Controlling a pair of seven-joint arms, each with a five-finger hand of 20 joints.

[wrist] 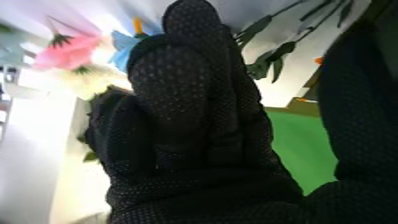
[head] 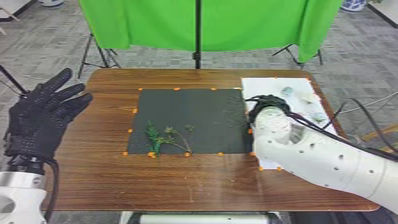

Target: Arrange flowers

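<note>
In the head view, my right hand (head: 268, 103) is over the white sheet (head: 275, 86), near its border with the dark mat (head: 187, 112). Green sprigs (head: 153, 138) lie on the mat's near left part. My left hand (head: 40, 117) stands open off the table's left side. In the right wrist view, my right hand (wrist: 191, 95) has its fingers curled, the thumb apart. Beyond the fingers are a pink flower (wrist: 67, 51), a blue flower (wrist: 124, 47), a pale yellow flower (wrist: 86, 80) and dark green leaves (wrist: 266, 59).
The brown table (head: 191, 182) surrounds the mat, with orange tape pieces along the mat and sheet edges. A green cloth (head: 147, 25) hangs on a stand behind the table. Dark cables run beside the right arm.
</note>
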